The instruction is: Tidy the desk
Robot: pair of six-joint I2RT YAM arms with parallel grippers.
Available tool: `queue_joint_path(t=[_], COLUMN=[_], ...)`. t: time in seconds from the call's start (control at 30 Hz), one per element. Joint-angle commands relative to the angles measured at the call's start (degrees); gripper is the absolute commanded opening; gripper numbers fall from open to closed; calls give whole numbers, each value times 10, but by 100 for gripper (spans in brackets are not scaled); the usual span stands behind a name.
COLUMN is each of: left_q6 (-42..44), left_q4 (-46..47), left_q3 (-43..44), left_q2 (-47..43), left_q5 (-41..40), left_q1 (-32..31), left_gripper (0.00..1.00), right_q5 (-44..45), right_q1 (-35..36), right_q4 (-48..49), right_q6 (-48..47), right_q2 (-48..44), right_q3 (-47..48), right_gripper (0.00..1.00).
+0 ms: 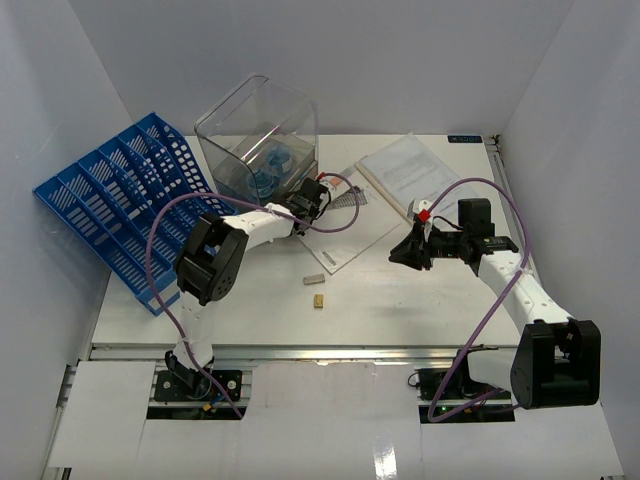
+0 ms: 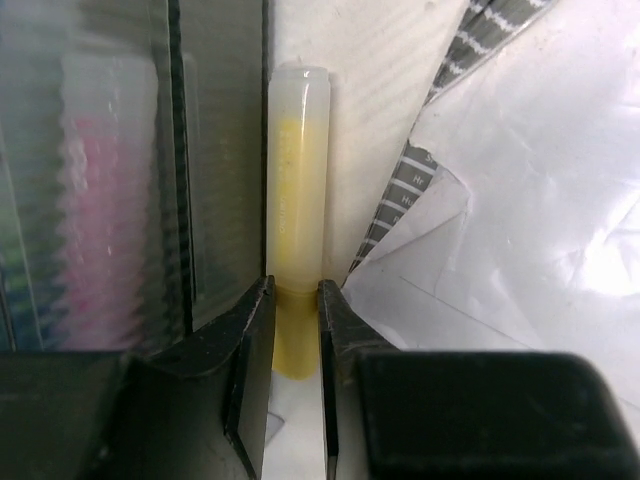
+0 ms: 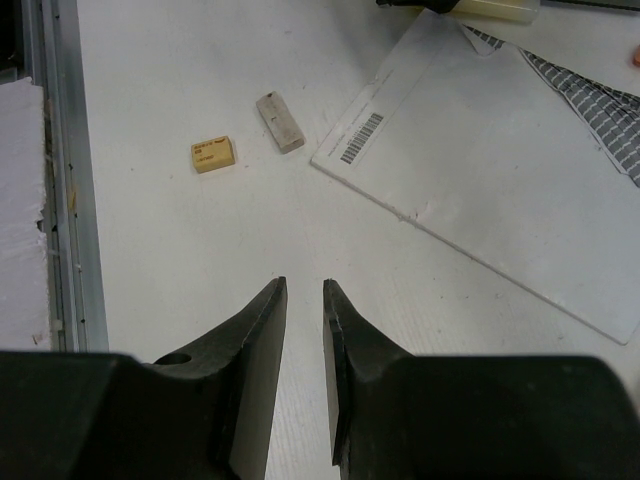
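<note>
Sitting inside white walls (image 1: pixel 400 60), the white desk (image 1: pixel 400 310) has a metal rail (image 1: pixel 300 351); left gripper (image 2: pixel 295 290) pinches a yellow tube (image 2: pixel 298 180), right gripper (image 3: pixel 303 285) barely apart, empty.

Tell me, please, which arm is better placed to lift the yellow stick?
Left, probably: the left gripper clasps the yellow stick beside the clear bin. The right gripper hangs empty over the desk, away from it.
</note>
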Motion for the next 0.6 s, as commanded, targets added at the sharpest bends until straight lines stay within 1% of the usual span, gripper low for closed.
queue_joint_path(t=[0.0, 0.17, 0.3, 0.37, 0.47, 0.57], left_q6=[-63, -89, -107, -117, -137, -141], left_q4=[-81, -88, -94, -97, -98, -101], left_q3=[-50, -79, -90, -93, -94, -85], left_q2=[-19, -41, -59, -67, -83, -96], left_q5=[123, 158, 168, 167, 137, 120], left_q1=[-17, -51, -74, -76, -75, -75], left_gripper=[23, 24, 26, 29, 37, 48], right_q5=[-12, -13, -13, -14, -14, -15], right_q1=[-3, -4, -5, -5, -6, -6], right_q4=[13, 13, 13, 13, 13, 13], right_q6=[2, 2, 3, 3, 3, 3], right_q2=[-1, -3, -5, -6, -6, -6], right_q3=[-2, -2, -3, -3, -3, -3], right_gripper=[27, 27, 27, 27, 27, 27])
